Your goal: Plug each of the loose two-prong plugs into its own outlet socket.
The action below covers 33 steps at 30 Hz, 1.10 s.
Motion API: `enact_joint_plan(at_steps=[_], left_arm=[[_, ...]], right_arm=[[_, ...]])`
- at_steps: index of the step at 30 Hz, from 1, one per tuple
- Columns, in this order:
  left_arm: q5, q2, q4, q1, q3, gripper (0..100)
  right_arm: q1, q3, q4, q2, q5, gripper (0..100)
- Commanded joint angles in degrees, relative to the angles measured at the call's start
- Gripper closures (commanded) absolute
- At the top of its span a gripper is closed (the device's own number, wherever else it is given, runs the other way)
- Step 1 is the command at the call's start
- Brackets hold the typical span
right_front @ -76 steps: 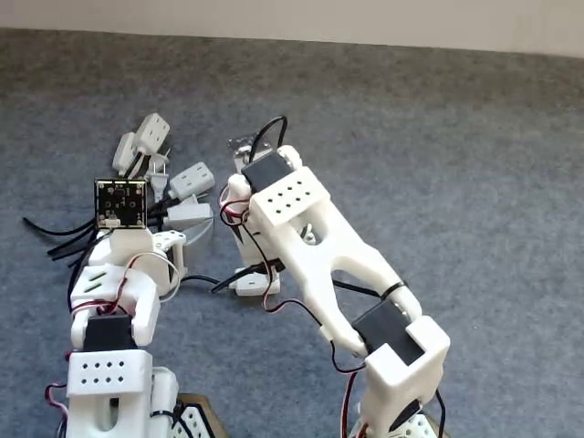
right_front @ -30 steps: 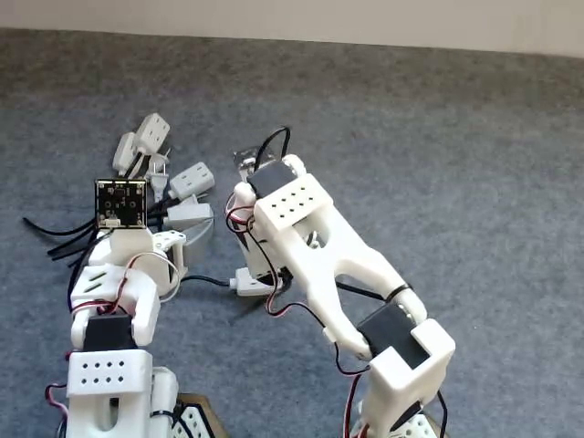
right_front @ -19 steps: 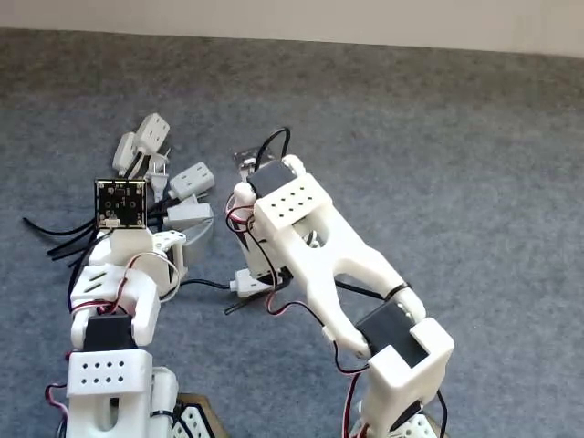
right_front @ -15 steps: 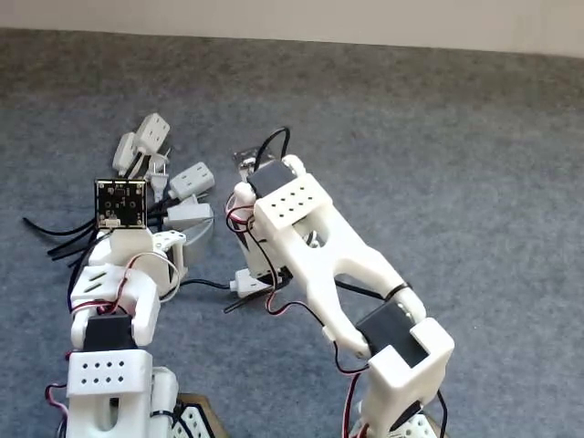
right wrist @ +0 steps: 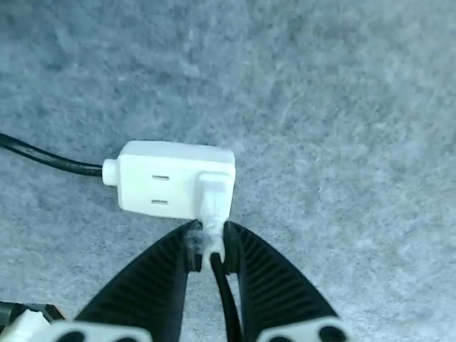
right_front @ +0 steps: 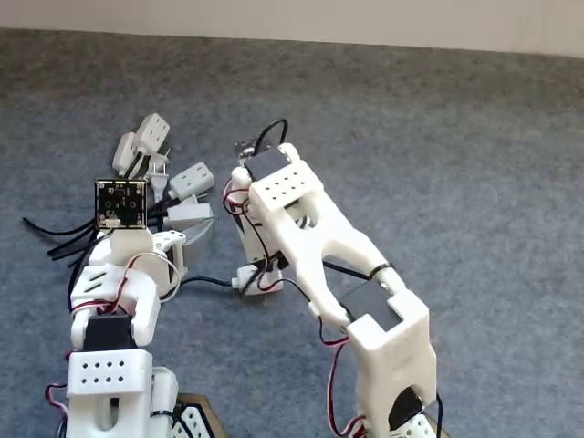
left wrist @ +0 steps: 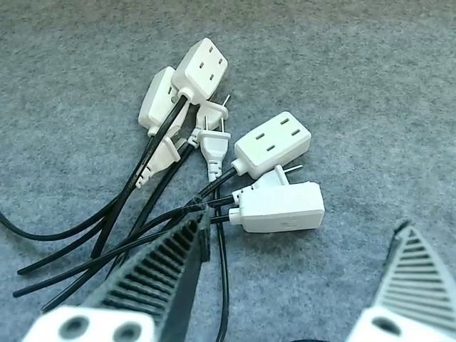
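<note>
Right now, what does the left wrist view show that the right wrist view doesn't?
Left wrist view: a heap of sockets and loose plugs with tangled cords, and the left gripper open near them. Right wrist view: the right gripper shut on a plug that sits against a lone socket; whether it is fully in is unclear. Both: grey carpet, white sockets and black cords.
</note>
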Motion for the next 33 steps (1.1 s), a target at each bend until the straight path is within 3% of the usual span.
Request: enact_joint_plan(at_steps=[1, 6, 11, 15, 22, 28, 33], left_arm=[[0.1, -0.6, -0.8, 0.0, -0.6, 62], [0.1, -0.6, -0.9, 0.0, -0.6, 62], [0.1, -0.3, -1.0, 0.0, -0.6, 62], [0.1, -0.1, -1.0, 0.0, -0.6, 62], [0.1, -0.1, -1.0, 0.2, -0.6, 62], [0.0, 0.0, -0.8, 1.4, -0.5, 62], [0.0, 0.0, -0.7, 1.4, -1.3, 62]], right_arm=[[0.7, -2.5, 0.1, 2.5, 0.2, 99.3], [0.5, -2.9, 0.9, 2.3, 2.5, 97.8], [-0.4, -4.0, 3.9, 2.3, 4.4, 85.1], [0.0, -13.1, 7.9, 2.2, 4.7, 76.8], [0.4, -23.6, 8.0, -8.2, 7.1, 76.6], [7.7, -22.7, 7.9, -26.9, 11.1, 76.6], [17.6, -12.6, 7.8, -42.4, 12.1, 76.6]])
